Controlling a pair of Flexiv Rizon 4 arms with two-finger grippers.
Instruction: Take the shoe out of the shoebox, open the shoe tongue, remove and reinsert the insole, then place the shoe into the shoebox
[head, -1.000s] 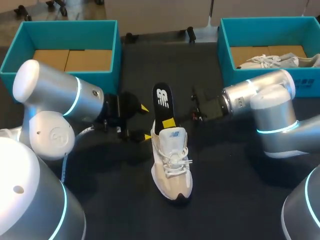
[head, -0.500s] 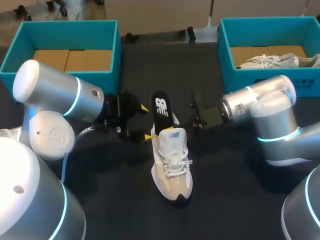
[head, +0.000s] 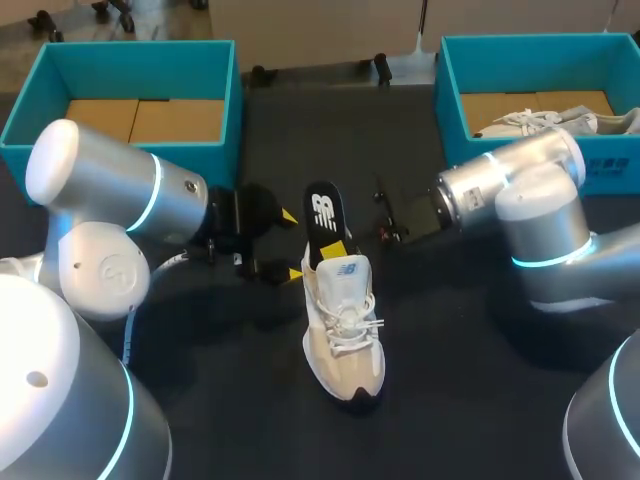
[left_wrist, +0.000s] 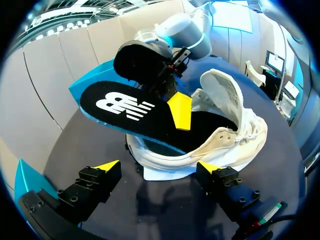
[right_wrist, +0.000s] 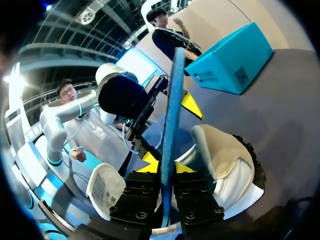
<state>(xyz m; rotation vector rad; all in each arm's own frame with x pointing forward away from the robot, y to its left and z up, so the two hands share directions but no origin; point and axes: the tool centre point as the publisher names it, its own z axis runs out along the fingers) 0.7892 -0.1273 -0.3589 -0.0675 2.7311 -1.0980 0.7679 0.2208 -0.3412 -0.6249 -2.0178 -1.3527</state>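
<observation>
A white and beige shoe (head: 342, 335) stands on the black table, toe toward me, tongue up. A black insole (head: 322, 218) with a white logo juts out of its heel opening at a slant, forepart inside the shoe. My right gripper (head: 343, 246) comes in from the right; in its wrist view the insole (right_wrist: 171, 115) shows edge-on between the two yellow tips (right_wrist: 166, 167), which press on both sides. The left gripper (head: 292, 245) is open beside the heel; its view has the shoe (left_wrist: 227, 127) and insole (left_wrist: 125, 106) just ahead of its spread fingers (left_wrist: 159, 167).
A teal box (head: 130, 55) with a cardboard floor stands at the back left. Another teal box (head: 450, 95) at the back right holds a second pale shoe (head: 560, 122). Bare black tabletop (head: 450, 390) surrounds the shoe.
The insole has gone lower into the shoe than one second ago. The right arm's wrist has shifted slightly up and back. The left arm has stayed put.
</observation>
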